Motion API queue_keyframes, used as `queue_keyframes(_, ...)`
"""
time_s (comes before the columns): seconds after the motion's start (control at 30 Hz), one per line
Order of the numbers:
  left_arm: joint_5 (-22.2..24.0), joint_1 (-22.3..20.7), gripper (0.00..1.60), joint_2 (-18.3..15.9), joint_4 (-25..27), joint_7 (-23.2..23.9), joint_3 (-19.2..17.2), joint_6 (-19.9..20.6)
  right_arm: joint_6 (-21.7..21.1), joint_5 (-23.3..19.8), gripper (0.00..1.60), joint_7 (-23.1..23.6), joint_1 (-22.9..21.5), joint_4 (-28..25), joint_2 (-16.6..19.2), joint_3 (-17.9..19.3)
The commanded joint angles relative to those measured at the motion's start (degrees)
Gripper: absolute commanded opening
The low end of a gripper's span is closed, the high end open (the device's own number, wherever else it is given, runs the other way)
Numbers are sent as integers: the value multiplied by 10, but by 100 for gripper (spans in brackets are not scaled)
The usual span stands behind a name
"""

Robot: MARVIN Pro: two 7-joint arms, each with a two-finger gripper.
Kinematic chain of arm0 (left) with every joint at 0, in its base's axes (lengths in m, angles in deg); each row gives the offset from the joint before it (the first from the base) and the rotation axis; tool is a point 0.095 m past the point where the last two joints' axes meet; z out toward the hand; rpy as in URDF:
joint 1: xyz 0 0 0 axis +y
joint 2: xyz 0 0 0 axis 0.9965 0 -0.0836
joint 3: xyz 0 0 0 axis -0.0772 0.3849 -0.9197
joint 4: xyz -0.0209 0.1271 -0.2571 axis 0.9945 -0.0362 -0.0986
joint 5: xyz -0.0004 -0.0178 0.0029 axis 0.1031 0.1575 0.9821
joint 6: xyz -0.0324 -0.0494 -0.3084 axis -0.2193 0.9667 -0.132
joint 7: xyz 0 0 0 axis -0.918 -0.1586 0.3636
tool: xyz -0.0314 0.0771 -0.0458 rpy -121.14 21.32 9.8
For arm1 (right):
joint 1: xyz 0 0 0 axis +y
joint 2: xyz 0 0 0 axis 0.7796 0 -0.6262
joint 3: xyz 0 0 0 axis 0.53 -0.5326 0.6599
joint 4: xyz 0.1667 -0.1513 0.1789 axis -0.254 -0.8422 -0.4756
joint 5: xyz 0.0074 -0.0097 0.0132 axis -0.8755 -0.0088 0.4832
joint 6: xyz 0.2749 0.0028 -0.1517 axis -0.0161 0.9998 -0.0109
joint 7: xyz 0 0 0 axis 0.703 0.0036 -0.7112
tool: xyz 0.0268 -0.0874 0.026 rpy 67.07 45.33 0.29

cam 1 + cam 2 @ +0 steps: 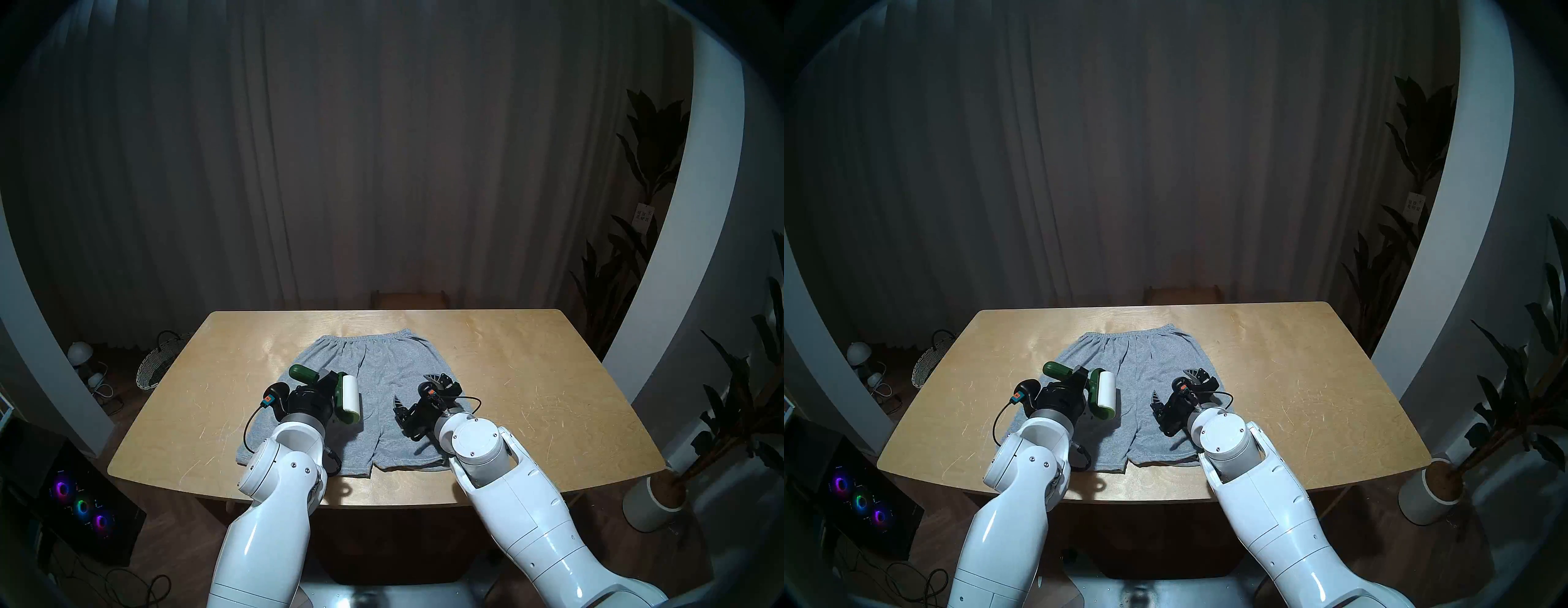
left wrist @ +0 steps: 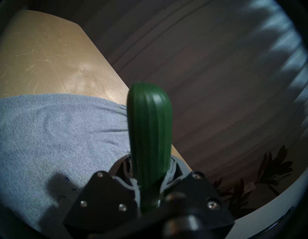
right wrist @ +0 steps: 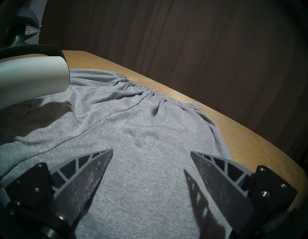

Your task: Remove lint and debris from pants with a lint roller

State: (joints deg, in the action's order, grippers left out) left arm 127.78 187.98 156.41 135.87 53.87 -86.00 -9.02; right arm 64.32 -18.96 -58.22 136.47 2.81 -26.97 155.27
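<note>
- Grey knit shorts lie flat on a wooden table, with the gathered waistband at the far side and the two short legs pointing toward the robot.
- The left gripper is closed around the dark green handle of a lint roller, which it holds over the shorts' left leg.
- The roller's white paper roll hangs just above the cloth and casts a shadow on it; contact cannot be judged.
- In the left wrist view the ribbed green handle stands up between the clamped fingers.
- Tiny black specks and squiggles of lint sit on the grey fabric in the roller's shadow, also faintly visible in the right wrist view.
- The right gripper hovers over the shorts' right leg with its two fingers spread wide apart and nothing between them.
- Dark curtains hang behind the table.
</note>
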Motion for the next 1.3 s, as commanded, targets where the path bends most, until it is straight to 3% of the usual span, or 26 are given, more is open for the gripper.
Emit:
queue_keyframes(0.0, -52, 1, 0, -24, 7, 36, 28, -29, -5, 1, 160, 0, 5, -7, 0, -1)
queue_keyframes(0.23, -95, -3, 0, -28, -7, 27, 42, -48, -5, 0, 160, 2, 10, -11, 3, -1)
queue_keyframes(0.63, -111, -11, 0, -33, -30, 19, 42, -49, -5, -2, 160, 5, 21, -27, 5, 1)
queue_keyframes(0.97, -106, -12, 0, -41, -56, 34, 39, -54, 3, 0, 160, 2, 26, -26, 7, 1)
queue_keyframes(1.27, -95, -9, 0, -41, -59, 39, 35, -49, -15, 12, 160, -11, 22, -16, 7, -3)
